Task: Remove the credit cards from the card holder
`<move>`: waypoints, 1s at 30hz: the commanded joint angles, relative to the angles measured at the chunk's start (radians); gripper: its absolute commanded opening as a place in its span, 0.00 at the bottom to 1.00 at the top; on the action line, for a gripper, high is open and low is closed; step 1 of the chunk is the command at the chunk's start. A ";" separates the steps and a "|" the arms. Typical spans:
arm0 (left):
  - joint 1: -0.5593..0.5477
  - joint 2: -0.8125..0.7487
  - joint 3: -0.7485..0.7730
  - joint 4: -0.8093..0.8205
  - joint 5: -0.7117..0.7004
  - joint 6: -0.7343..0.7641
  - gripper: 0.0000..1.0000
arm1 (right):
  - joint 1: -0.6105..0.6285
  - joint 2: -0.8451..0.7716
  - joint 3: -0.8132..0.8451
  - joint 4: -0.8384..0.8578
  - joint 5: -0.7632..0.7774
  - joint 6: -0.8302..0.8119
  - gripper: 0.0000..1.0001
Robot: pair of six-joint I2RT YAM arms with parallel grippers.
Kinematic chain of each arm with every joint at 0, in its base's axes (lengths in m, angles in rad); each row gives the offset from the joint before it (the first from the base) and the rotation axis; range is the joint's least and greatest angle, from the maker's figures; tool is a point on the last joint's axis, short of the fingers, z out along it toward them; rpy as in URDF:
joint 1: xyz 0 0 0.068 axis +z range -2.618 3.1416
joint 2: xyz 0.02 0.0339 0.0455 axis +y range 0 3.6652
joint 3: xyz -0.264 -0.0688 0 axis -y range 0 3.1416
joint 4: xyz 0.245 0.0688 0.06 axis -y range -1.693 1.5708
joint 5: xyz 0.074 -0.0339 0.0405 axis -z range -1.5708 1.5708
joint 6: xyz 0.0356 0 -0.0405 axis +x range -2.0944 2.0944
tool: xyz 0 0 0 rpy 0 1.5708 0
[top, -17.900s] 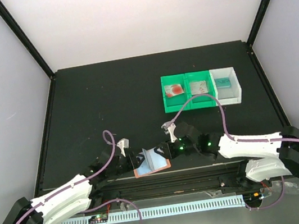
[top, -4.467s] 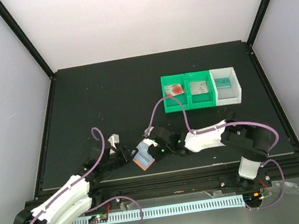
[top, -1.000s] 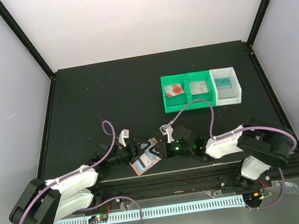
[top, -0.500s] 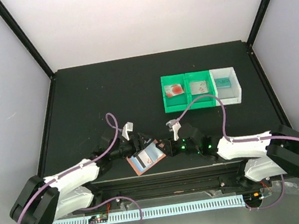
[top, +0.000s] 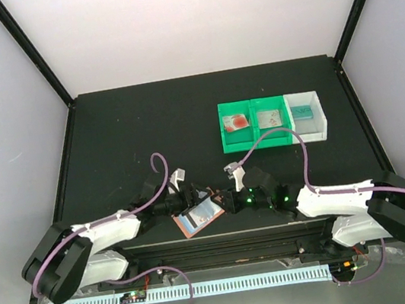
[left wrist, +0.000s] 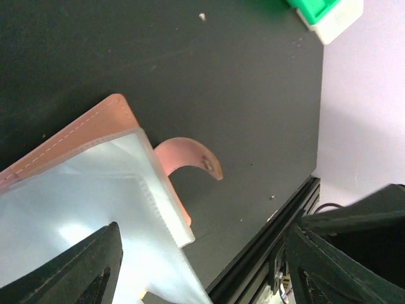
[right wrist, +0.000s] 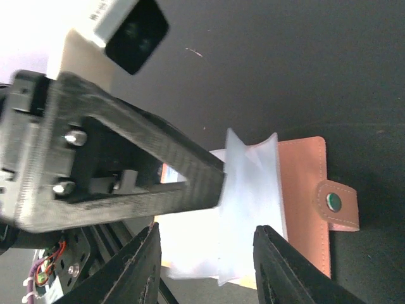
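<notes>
At the near edge of the tabletop (top: 145, 130): card holder (right wrist: 304, 196), flanked by released left pincer (left wrist: 202, 244) and right pincer (right wrist: 205, 247) (grip indeterminable), liable to be dragged off if tugged unpinned.

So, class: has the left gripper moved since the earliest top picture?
Yes. The left gripper has shifted up and right in the top view, nearer the green bins.

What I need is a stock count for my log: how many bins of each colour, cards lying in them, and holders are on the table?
Green bins: 2
White bin: 1
Cards in the bins: 3
Holder: 1
Total: 7
</notes>
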 commanded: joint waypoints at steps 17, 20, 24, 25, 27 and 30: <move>0.036 -0.199 0.107 -0.325 -0.127 0.103 0.73 | 0.194 0.114 0.160 -0.040 0.063 -0.119 0.37; 0.062 -0.273 0.057 -0.348 -0.143 0.065 0.74 | 0.196 0.175 0.205 -0.055 0.059 -0.127 0.37; 0.084 -0.343 0.012 -0.404 -0.162 0.054 0.78 | 0.198 0.245 0.242 -0.064 0.070 -0.135 0.38; 0.090 -0.358 0.003 -0.418 -0.163 0.054 0.78 | 0.198 0.258 0.247 -0.067 0.085 -0.137 0.40; 0.106 -0.388 -0.015 -0.434 -0.161 0.048 0.79 | 0.199 0.284 0.263 -0.086 0.111 -0.144 0.43; 0.124 -0.436 -0.056 -0.395 -0.145 0.016 0.80 | 0.203 0.336 0.304 -0.126 0.125 -0.162 0.46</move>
